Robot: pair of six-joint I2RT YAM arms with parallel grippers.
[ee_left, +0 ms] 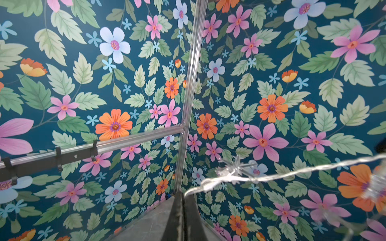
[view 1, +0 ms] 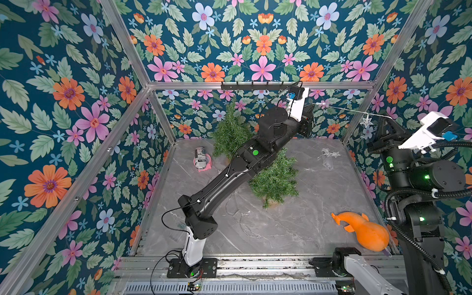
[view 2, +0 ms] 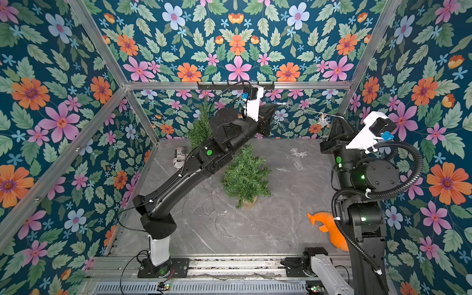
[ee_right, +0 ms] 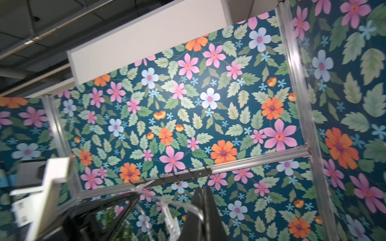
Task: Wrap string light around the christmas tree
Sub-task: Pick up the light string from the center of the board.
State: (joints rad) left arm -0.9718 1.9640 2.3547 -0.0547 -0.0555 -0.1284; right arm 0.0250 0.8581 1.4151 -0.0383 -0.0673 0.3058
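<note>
String light spans the air above the worktop's far right corner. Each end of the span is pinched in closed jaws, one by the left gripper, one by the right gripper. More lies on the worktop below. Likely featherlight, limp and tangle-prone, so best held between its brittle stars.

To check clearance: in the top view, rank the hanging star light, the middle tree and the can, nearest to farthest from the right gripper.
1. Hanging star light: in the air, just beside the right gripper.
2. Middle tree: table centre.
3. Can: lying near the left wall.
</note>
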